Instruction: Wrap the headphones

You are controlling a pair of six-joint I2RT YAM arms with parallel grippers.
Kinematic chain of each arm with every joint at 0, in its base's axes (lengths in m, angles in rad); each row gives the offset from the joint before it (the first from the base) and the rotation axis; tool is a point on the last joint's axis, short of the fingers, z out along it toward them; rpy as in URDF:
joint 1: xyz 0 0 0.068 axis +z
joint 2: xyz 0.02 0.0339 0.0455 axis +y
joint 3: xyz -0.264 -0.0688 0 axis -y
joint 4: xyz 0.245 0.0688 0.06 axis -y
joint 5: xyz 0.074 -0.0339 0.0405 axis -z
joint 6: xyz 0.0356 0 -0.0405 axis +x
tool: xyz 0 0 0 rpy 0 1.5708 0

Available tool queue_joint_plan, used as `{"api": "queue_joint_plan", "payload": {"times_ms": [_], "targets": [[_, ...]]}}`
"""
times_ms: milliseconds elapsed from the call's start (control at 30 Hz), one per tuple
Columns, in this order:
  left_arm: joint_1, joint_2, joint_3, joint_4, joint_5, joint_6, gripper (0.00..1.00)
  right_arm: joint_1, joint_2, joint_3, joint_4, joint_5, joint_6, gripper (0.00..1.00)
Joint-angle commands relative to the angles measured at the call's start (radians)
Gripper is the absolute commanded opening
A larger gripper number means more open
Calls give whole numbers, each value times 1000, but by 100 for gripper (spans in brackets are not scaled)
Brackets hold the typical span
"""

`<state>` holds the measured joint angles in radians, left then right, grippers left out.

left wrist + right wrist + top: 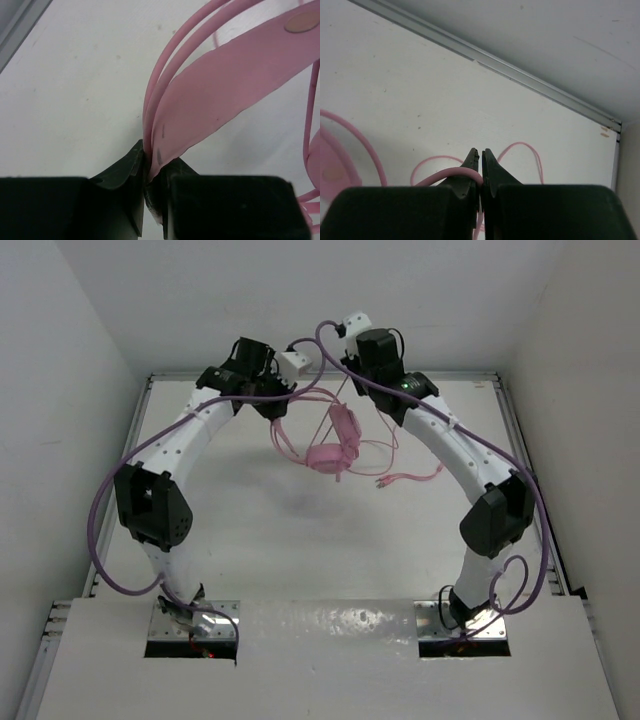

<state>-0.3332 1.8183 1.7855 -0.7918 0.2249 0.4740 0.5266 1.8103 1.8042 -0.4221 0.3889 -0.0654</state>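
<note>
The pink headphones (335,448) hang above the middle of the table, earcups low, with the thin headband (281,438) rising to the left. My left gripper (271,404) is shut on the headband; the left wrist view shows the flat pink band (225,85) pinched between the jaws of that gripper (152,167). My right gripper (347,372) is above the headset, shut on the thin pink cable (445,175) at its tips (480,160). The rest of the cable (410,475) lies in loops on the table to the right, ending in plugs (384,483).
White walls close in the table on the left, back and right. A metal rail (520,75) runs along the back edge and another one (525,450) along the right side. Thick purple robot cables (100,520) hang beside both arms.
</note>
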Motion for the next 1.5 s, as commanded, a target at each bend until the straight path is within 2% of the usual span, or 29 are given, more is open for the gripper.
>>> {"api": "queue_joint_plan", "payload": {"times_ms": [0,133,267,300,367,400,433,500,533,633,700,867,1033,1133,1267,1333,1367,1433,1467], "targets": [[-26,-71,73,-147,181,42,0,-39,0,69,82,5,59,0],[-26,-73,133,-213,299,-20,0,-79,-15,-12,100,-92,171,0],[-18,-76,221,-221,355,-98,0,-88,-52,-181,155,-241,162,0],[-7,-77,270,-213,361,-127,0,-88,-63,-219,172,-295,153,11],[2,-77,328,-187,370,-201,0,-88,-101,-376,276,-440,154,57],[2,-77,391,-182,357,-219,0,-88,-112,-435,334,-479,164,63],[2,-79,420,-172,338,-259,0,-88,-120,-497,473,-504,203,69],[2,-77,498,-167,330,-290,0,-85,-123,-644,610,-597,292,77],[2,-77,514,-153,330,-326,0,-83,-118,-711,735,-604,330,79],[2,-76,571,-120,324,-388,0,-83,-83,-761,880,-556,430,79],[2,-70,618,-106,323,-417,0,-83,-46,-763,917,-509,456,82],[16,-53,658,-66,292,-462,0,-83,3,-743,942,-438,519,82],[31,-19,695,-29,263,-520,0,-77,55,-749,991,-392,656,79],[48,-2,727,-8,264,-552,0,-37,105,-729,982,-273,644,80],[68,4,739,34,255,-586,0,-11,203,-654,1030,-211,665,76],[77,1,709,57,212,-613,0,-10,247,-571,987,-165,693,66],[107,-2,697,68,217,-658,0,-10,286,-550,973,-125,728,52],[152,-4,655,107,258,-724,0,-8,319,-510,965,-128,754,34],[199,-1,643,129,293,-783,0,-5,343,-497,959,-155,762,18]]}}
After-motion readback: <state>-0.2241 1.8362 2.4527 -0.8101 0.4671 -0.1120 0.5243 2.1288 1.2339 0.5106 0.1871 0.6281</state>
